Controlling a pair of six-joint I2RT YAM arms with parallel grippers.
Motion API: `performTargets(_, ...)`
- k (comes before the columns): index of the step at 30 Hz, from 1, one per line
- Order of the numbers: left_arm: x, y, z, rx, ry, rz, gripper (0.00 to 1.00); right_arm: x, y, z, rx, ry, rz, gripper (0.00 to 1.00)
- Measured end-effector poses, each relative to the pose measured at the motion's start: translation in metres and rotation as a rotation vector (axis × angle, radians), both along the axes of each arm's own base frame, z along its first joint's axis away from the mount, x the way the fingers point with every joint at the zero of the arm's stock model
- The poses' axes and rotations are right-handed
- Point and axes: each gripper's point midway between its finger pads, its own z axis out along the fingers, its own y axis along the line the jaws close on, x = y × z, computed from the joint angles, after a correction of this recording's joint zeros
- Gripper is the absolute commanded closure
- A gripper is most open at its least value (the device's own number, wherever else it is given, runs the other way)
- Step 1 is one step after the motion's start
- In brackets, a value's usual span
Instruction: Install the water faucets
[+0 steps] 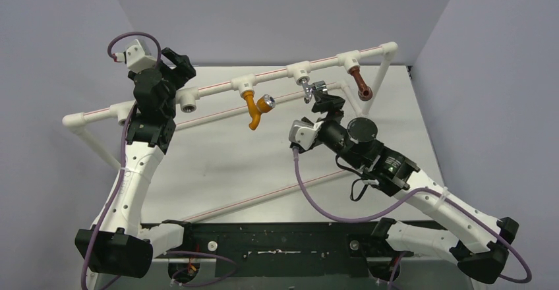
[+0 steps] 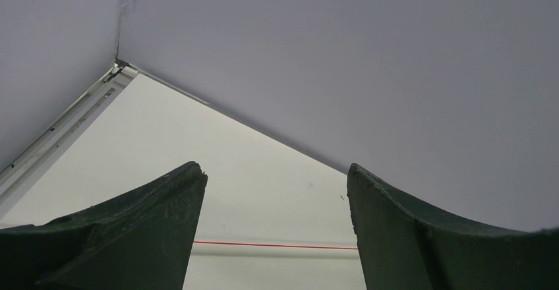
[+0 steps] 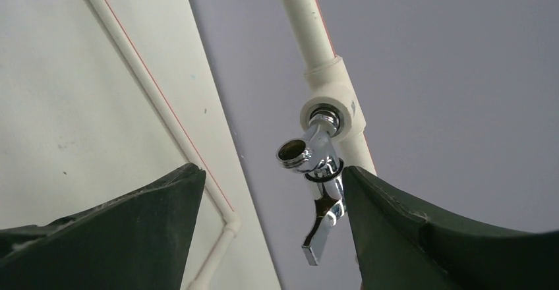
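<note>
Three water faucets hang from tees on the white pipe rail (image 1: 277, 72): an orange one (image 1: 252, 110) with a chrome knob, a shiny silver one (image 1: 306, 91) and a brown one (image 1: 360, 83). My right gripper (image 1: 323, 94) is open at the silver faucet. In the right wrist view the silver faucet (image 3: 318, 161) sits screwed into its tee (image 3: 333, 109), its lever hanging down close against the right finger (image 3: 395, 231) of my right gripper (image 3: 273, 171). My left gripper (image 1: 179, 64) stands open and empty by the rail's left end, and the left gripper (image 2: 277, 178) frames only table, wall and a red-striped pipe.
An empty tee socket (image 1: 190, 107) shows on the rail just right of the left arm. A lower pipe with a red stripe (image 2: 277, 246) runs across the white table (image 1: 264, 165). Grey walls close in at the back and both sides.
</note>
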Motion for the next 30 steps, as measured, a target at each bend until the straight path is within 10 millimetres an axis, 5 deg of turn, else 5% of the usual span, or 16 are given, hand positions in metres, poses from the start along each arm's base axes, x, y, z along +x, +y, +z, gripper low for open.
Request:
performTargets(6,0.0,0.0,0.0,0.0,0.0,0.0,0.24,0.018,0.001,-0.013,-0.13,-0.159,-0.087,0.27)
performTargets(15,0.0,0.0,0.0,0.0,0.001,0.0,0.24,0.036,0.002,-0.002,-0.164,-0.295,-0.194,0.41)
performTargets(21,0.001,0.0,-0.001,0.001,0.002,0.0,0.24,0.048,0.002,-0.007,-0.179,-0.298,-0.241,0.65)
performTargets(26,0.001,0.0,0.0,0.0,0.0,-0.001,0.24,0.051,-0.003,0.004,-0.109,-0.296,-0.269,1.0)
performTargets(30,0.001,0.0,-0.001,0.0,0.0,0.0,0.24,0.051,-0.003,0.003,-0.027,-0.249,-0.276,1.0)
